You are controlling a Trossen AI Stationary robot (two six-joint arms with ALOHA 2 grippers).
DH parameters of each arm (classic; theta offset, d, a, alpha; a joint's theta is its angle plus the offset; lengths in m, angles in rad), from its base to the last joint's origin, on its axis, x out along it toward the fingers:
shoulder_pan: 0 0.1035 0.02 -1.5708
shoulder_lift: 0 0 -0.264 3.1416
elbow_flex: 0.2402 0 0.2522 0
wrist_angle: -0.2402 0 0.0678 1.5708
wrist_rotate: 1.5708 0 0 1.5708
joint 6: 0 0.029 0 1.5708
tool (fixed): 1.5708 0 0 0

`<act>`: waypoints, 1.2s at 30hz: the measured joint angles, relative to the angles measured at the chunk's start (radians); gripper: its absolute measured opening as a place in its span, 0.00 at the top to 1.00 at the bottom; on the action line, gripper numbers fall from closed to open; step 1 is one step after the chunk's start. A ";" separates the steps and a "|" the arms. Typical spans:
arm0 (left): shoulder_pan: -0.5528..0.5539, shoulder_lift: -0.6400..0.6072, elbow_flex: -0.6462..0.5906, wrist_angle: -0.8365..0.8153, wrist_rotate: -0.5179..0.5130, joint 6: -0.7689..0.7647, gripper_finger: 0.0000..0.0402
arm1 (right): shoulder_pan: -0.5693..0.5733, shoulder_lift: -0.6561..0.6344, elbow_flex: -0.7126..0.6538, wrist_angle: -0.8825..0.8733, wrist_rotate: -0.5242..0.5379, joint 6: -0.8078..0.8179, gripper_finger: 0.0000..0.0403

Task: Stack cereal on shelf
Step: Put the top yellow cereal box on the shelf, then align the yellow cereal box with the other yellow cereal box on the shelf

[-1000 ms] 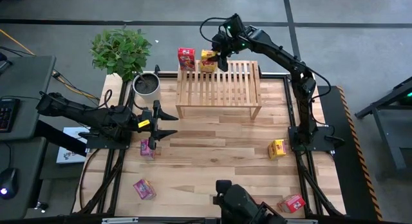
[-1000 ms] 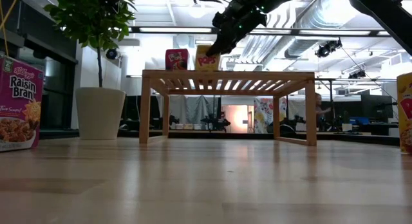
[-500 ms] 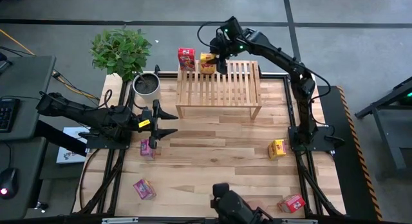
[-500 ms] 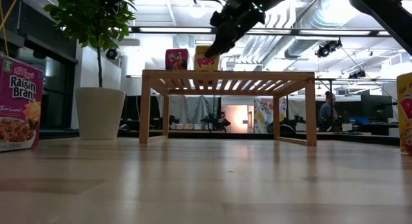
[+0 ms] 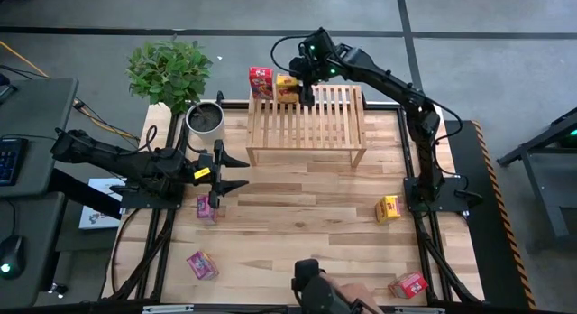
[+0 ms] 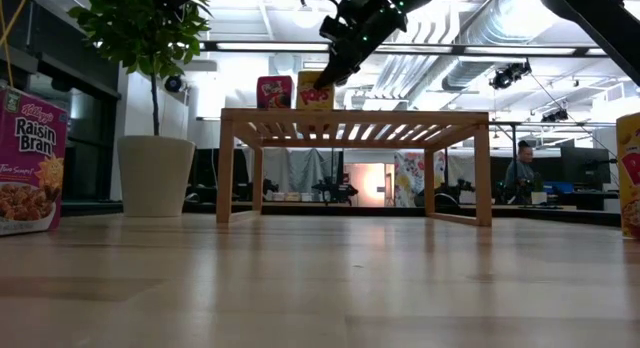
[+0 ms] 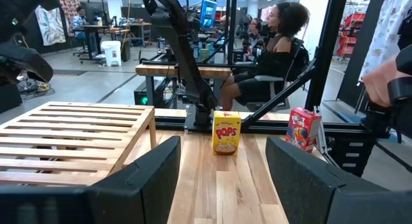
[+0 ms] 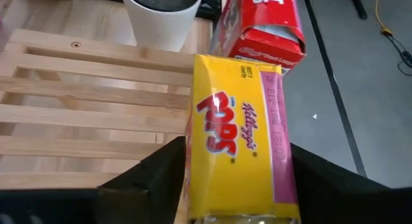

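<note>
My right gripper (image 5: pixel 304 83) reaches over the far-left corner of the slatted wooden shelf (image 5: pixel 315 124) and is opening around a yellow Pops cereal box (image 8: pixel 235 147). That box (image 6: pixel 315 90) stands on the shelf top close beside a red box (image 5: pixel 261 81). My left gripper (image 5: pixel 230 172) waits open over the table's left side, above a pink box (image 5: pixel 206 208). On the table stand another pink box (image 5: pixel 202 264), a second yellow box (image 5: pixel 388 208) and a red box (image 5: pixel 408 284). My right gripper has the yellow box between its two fingers (image 8: pixel 154 179), one on the box's near side (image 8: pixel 192 166) and one on its pink far side (image 8: pixel 283 166). The fingers slant down from above and from the table's right. The box's underside rests on the shelf slats (image 6: pixel 315 108).
A potted plant (image 5: pixel 206 118) stands just left of the shelf. A person's hand (image 5: pixel 347 291) shows at the table's near edge by a dark device. In the left wrist view a person sits (image 7: pixel 273 50) beyond the table. Bare slats lie right of the boxes (image 5: pixel 338 115).
My right gripper has moved a little toward the table's left, opening around the yellow box. The box has slid along the shelf top, and its gap to the red box has narrowed. It has stayed upright.
</note>
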 joint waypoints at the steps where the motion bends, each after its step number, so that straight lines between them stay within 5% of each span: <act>1: 0.000 0.000 0.000 0.000 0.000 0.000 0.46 | 0.000 0.000 0.000 0.002 0.000 0.000 0.46; 10: 0.000 0.000 0.000 -0.001 0.000 0.000 0.46 | -0.002 -0.001 0.007 0.014 0.002 0.002 0.43; 25: 0.000 0.000 0.000 -0.001 0.000 0.000 0.46 | -0.013 -0.038 0.201 -0.158 -0.059 0.080 0.43; 36: 0.000 0.000 0.000 0.000 0.000 0.001 0.46 | 0.007 -0.149 0.186 -0.593 -0.145 0.275 0.43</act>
